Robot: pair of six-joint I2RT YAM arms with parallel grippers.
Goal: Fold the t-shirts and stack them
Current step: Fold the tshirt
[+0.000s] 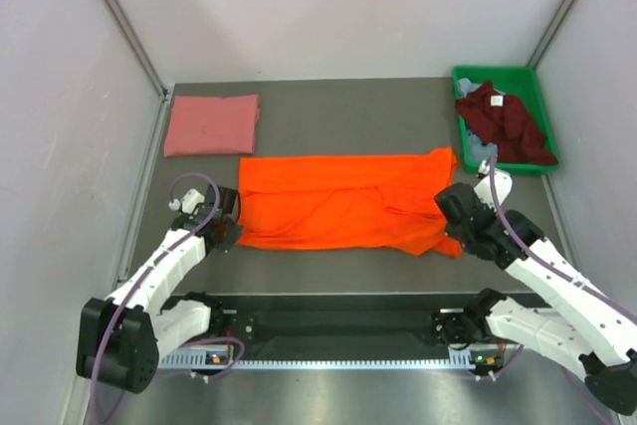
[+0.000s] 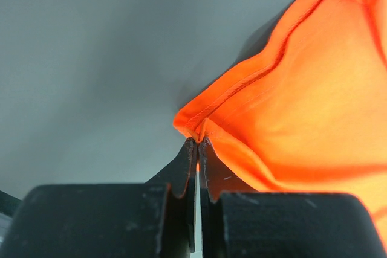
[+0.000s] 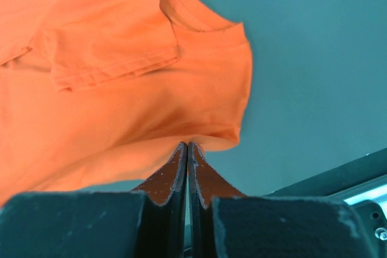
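Two tools, one cloth: the orange t-shirt (image 1: 348, 201) lay flat on the middle of the bench (image 1: 348, 116) with its long axis running left to right, so one short end fell to each arm. The left tool (image 1: 235, 224) sat at the shirt's left end, on the near corner. Its wrist view showed the jaws pressed together with the hemmed corner nipped at the tips. The right tool (image 1: 451, 236) sat at the right end, also on the near side. Its jaws were pressed together too, and the cloth edge bunched right at the tips, so it read as a pinch on the shirt. The collar (image 3: 193, 19) and a tucked-in sleeve were at that right end, just beyond the pinch. Neither arm was nearer, since each was already on its own end and the whole shirt stretched away from both, toward the far side of the bench. Judged from that, the coming move hinged on the near long edge being held at both ends, ready to be carried away from the arm bases and over the far long edge, with both arms level so the fold ran along the long axis. A pink t-shirt (image 1: 211, 124) lay folded at far left, almost touching the orange one. A maroon t-shirt (image 1: 503, 121) was heaped in the green bin (image 1: 498, 74) at far right, not yet folded.
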